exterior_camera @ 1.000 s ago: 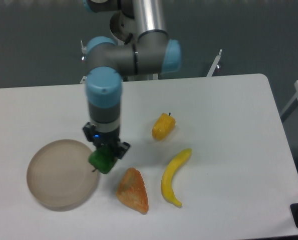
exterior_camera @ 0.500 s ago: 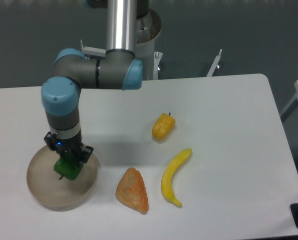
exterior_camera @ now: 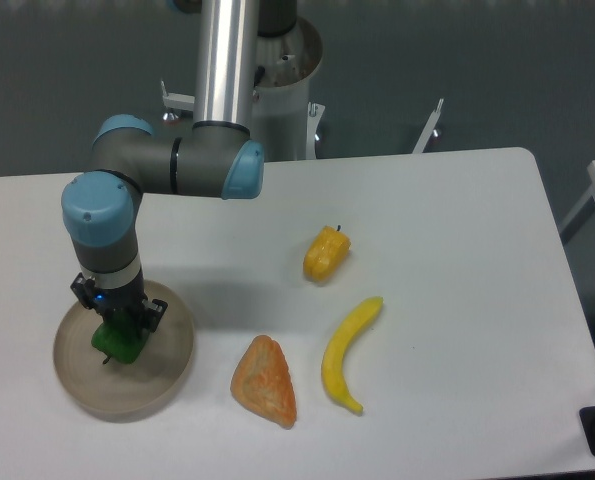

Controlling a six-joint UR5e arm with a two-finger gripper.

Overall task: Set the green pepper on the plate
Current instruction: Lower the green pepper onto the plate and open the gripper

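Hand (exterior_camera: 117, 328): is being kept closed around the green pepper (exterior_camera: 117, 341) | Pepper: is being held at the plate (exterior_camera: 167, 372), inside its rim | Surface (exterior_camera: 457, 250): a yellow pepper (exterior_camera: 326, 253) and banana (exterior_camera: 348, 352) are being left aside

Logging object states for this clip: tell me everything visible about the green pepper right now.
The small glossy bright-green lumpy bell pepper sits over the middle of the round beige-tan shallow plate, inside its raised rim. A thin dark stem pokes out at its lower side. The black two-finger gripper comes straight down onto its top, jaws closed around it. Whether it rests on the plate floor or hangs just above cannot be told.
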